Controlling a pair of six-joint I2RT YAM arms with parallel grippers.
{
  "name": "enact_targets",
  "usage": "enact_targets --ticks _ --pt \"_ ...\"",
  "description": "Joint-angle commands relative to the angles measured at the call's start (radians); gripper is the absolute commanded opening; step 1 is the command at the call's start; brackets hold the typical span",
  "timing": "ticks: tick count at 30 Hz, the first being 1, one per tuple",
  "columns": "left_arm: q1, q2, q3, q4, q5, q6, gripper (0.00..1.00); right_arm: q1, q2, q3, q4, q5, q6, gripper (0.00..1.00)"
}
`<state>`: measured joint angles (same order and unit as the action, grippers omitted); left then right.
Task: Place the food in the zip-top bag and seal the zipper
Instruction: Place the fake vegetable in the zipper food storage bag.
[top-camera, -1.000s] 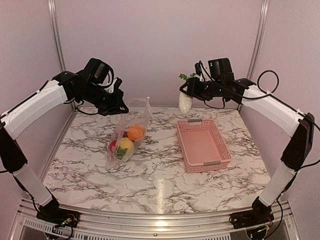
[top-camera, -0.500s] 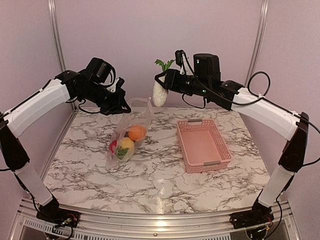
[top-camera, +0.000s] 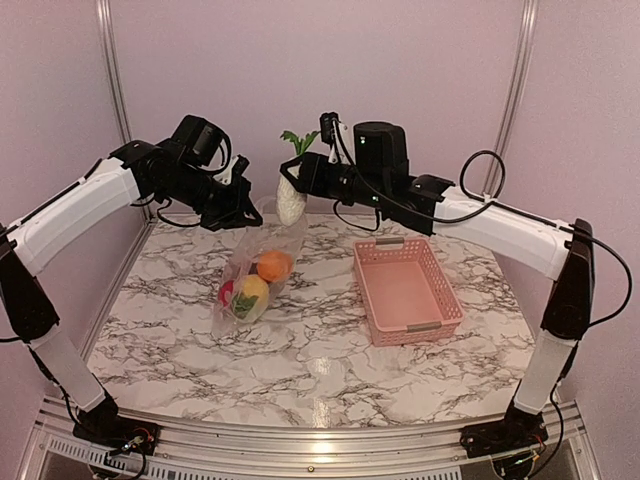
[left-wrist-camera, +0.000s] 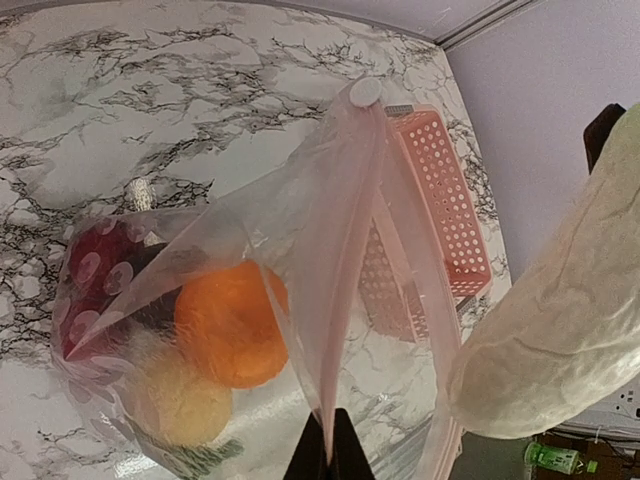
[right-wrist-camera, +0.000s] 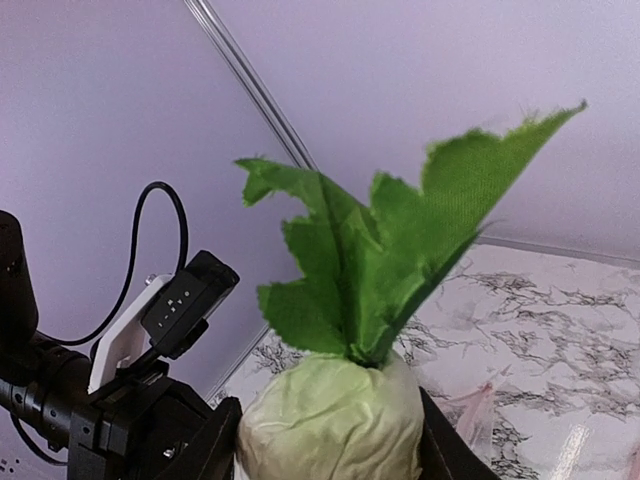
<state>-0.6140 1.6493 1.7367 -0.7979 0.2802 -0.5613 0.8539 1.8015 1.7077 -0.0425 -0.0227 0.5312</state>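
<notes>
Swung leftward from over the pink basket (top-camera: 362, 282), the right gripper (top-camera: 298, 188) grips the white radish (top-camera: 290, 206) just above the zip-top bag (top-camera: 262, 250), whose mouth the left gripper (top-camera: 243, 212) pinches up; next, lowering inside and releasing.

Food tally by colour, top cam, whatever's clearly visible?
Orange fruit, in zip-top bag: 1
Yellow fruit, in bag: 1
Red fruit, in bag: 1
White radish, green leaf, in right hand: 1
Total: 4; bag may hide more.
</notes>
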Motion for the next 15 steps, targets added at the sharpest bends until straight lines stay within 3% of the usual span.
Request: enact_targets --ticks 1,10,15 --pt "0.005 -0.042 0.027 -0.008 0.017 -0.013 0.00 0.024 0.021 0.055 0.066 0.045 0.009 0.37" --pt "0.011 -0.051 0.023 0.001 0.005 -0.024 0.00 0.081 0.101 0.122 0.029 0.099 0.076 0.39" --pt "0.014 -0.056 0.023 0.006 -0.005 -0.029 0.00 0.094 0.119 0.154 -0.030 0.082 0.080 0.50"
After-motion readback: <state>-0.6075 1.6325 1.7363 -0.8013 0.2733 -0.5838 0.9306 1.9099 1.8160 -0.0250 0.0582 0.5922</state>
